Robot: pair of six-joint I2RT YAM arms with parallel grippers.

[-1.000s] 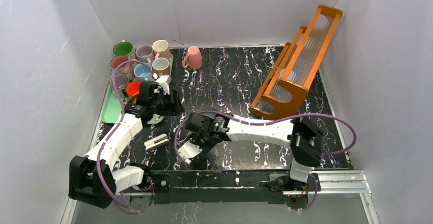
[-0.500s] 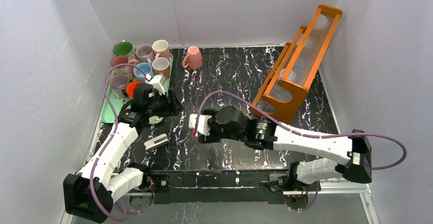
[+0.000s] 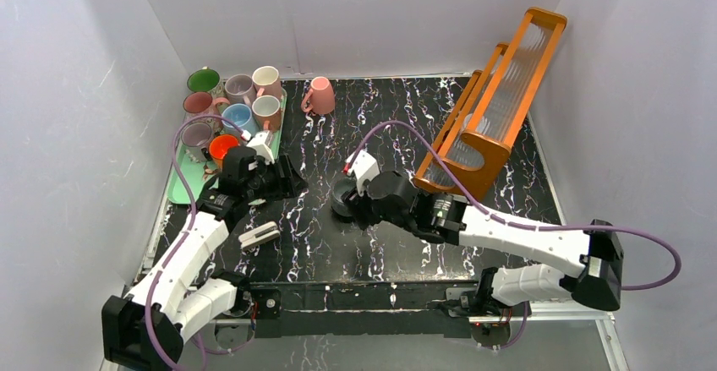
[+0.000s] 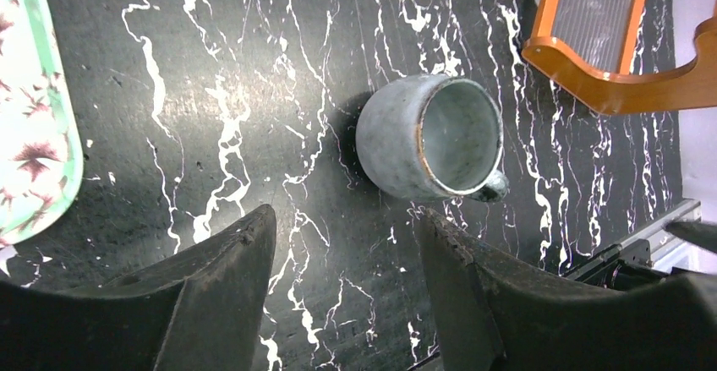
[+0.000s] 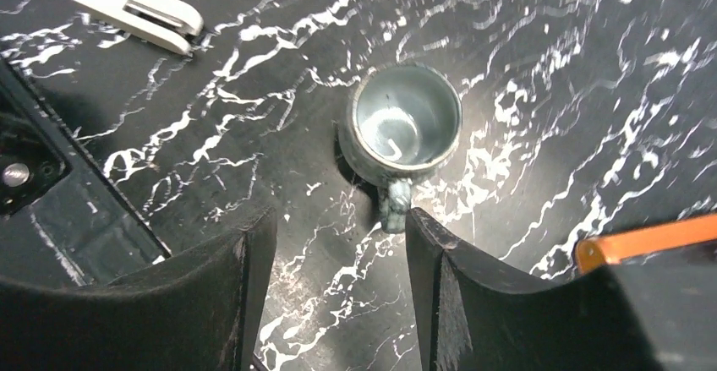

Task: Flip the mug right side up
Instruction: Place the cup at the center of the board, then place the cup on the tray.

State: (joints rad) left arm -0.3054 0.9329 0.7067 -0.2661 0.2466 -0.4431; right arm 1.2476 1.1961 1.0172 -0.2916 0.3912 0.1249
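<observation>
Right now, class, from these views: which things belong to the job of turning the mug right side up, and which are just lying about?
Belongs to the job:
grey mug
right gripper
left gripper

Just lying about:
green tray
mugs on the tray
pink mug
orange rack
white clip

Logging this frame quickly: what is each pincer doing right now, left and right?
Left pincer: open, holding nothing.
Right pincer: open, holding nothing; the grey glazed ceramic mug stands upright ahead of it, ungripped.

green tray [image 3: 179,187] holding mugs [image 3: 241,117] | pink mug [image 3: 320,95] beside it | orange rack [image 3: 495,109] far right
</observation>
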